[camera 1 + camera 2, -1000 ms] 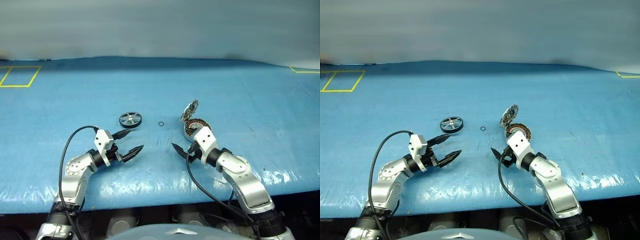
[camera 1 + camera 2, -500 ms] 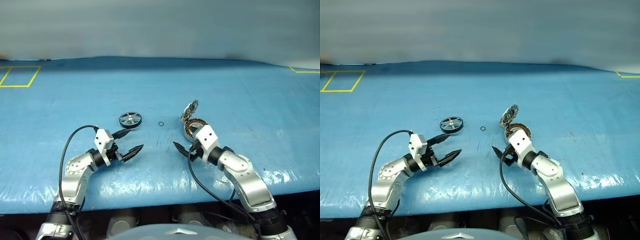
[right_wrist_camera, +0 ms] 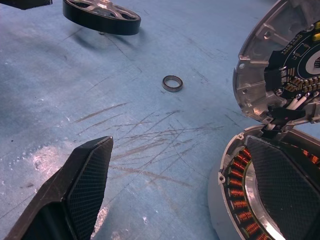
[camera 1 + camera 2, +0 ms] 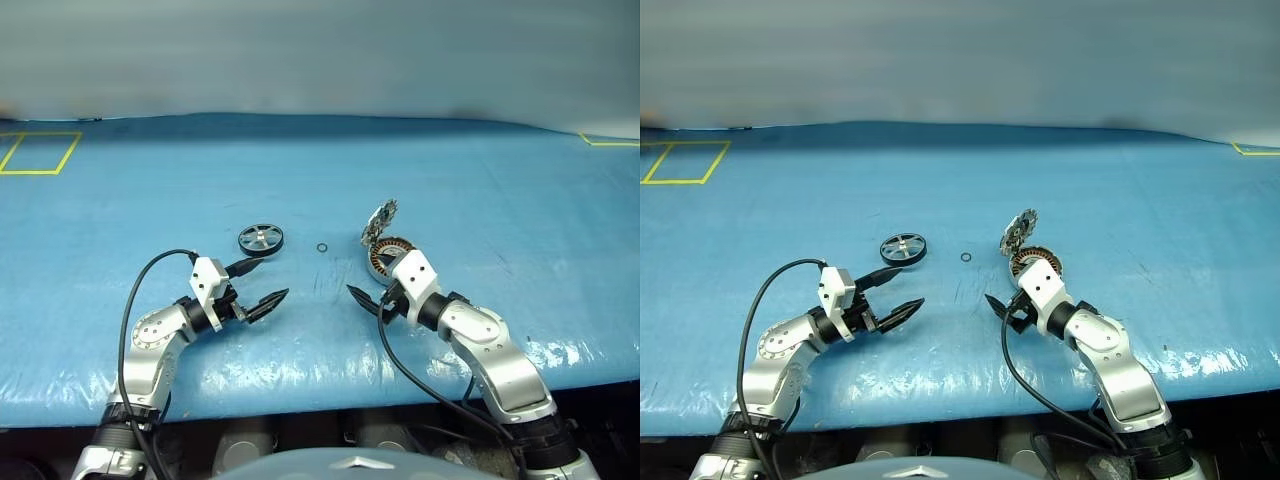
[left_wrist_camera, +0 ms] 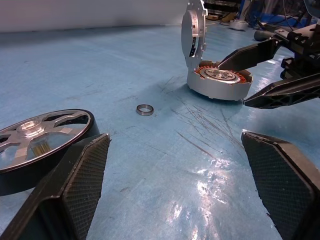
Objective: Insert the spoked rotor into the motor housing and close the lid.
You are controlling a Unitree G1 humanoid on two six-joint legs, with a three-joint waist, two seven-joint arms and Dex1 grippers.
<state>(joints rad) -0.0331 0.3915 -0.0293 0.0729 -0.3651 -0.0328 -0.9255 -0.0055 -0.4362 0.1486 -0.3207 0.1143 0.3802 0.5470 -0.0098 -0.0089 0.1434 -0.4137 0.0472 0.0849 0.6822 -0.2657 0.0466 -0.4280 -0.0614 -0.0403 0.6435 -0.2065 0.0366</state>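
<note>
Both tools are spread and empty: left tool [image 4: 257, 282], right tool [image 4: 365, 298]. The spoked rotor [image 4: 260, 239] lies flat on the desk just beyond the left tool; the motor housing [image 4: 389, 251], lid [image 4: 379, 220] raised, lies beside the right tool. The rotor is best gripped across the rim and kept level.

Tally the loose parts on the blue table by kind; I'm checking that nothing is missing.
Spoked rotor: 1
Small ring: 1
Motor housing with its hinged lid standing open: 1
Total: 3
</note>
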